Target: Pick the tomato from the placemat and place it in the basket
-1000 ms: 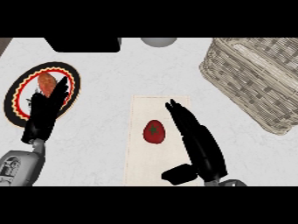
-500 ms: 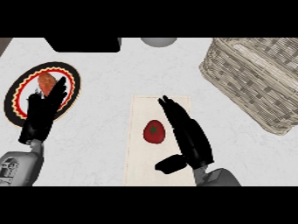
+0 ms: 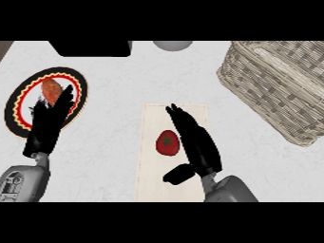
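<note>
Nearest us, our right hand (image 3: 201, 153) lies low over the placemat (image 3: 154, 186). Its fingers are straight and together, pointing far and a little left, and its thumb is spread out to the left at the near end. The hand is apart, clamped on nothing. The tomato (image 3: 167, 142) sits on the placemat's middle, just left of those fingers and just beyond the thumb, in the crook between the two. We cannot tell whether the fingers already touch it.

Our left hand (image 3: 46, 129) rests on the left, fingers straight and holding nothing, over the near part of a plate (image 3: 15, 97) that carries an orange-red bit of food (image 3: 51, 88).

The basket (image 3: 290, 95) stands far right on the worktop (image 3: 115, 142), well apart from the tomato, and we see nothing in it. At the far edge are a black block (image 3: 90, 47) and a grey round thing (image 3: 173, 45).

We judge the step in hand to be the approach to the pick: the tomato is not yet gripped and nothing has been carried. The next move calls for curling fingers and thumb round the tomato without rolling it leftward off the mat. We would then lift it and swing far and right to the basket's opening.
</note>
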Robot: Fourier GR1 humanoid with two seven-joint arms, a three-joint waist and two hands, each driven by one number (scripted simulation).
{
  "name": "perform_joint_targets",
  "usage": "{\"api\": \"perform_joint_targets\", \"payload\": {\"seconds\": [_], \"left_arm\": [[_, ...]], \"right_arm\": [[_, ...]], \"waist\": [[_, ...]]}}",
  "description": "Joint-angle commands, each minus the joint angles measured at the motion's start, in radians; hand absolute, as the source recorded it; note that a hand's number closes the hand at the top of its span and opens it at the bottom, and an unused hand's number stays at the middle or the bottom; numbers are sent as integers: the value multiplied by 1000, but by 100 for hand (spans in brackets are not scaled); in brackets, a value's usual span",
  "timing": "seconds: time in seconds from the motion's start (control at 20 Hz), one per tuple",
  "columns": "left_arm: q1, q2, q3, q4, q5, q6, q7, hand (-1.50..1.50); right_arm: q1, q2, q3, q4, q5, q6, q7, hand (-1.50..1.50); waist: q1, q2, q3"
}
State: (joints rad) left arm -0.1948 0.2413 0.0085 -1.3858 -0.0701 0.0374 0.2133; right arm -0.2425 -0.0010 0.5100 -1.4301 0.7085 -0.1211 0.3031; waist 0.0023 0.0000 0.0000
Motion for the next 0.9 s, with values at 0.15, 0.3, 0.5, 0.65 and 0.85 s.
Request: {"api": "perform_joint_targets", "payload": {"seconds": [0.15,0.3,0.5,0.65,0.85], "left_arm": [[-69,1,57,66,-12,-36,-16,0],[25,-8,36,-45,-11,-60,22,0],[-7,-28,52,33,-35,-44,-53,0],[-64,-30,41,39,-48,-44,27,0],[-51,-12,76,61,-31,-61,-20,0]], "right_arm": [[20,1,18,56,-15,-61,-49,-150],[-67,1,-36,144,-58,-54,-73,-150],[-18,1,78,168,-34,-140,-64,-150],[-124,1,34,191,2,-76,-45,150],[-115,1,105,239,85,-196,-52,150]], "waist": [[-3,0,0],[2,0,0],[0,0,0],[-2,0,0],[1,1,0]]}}
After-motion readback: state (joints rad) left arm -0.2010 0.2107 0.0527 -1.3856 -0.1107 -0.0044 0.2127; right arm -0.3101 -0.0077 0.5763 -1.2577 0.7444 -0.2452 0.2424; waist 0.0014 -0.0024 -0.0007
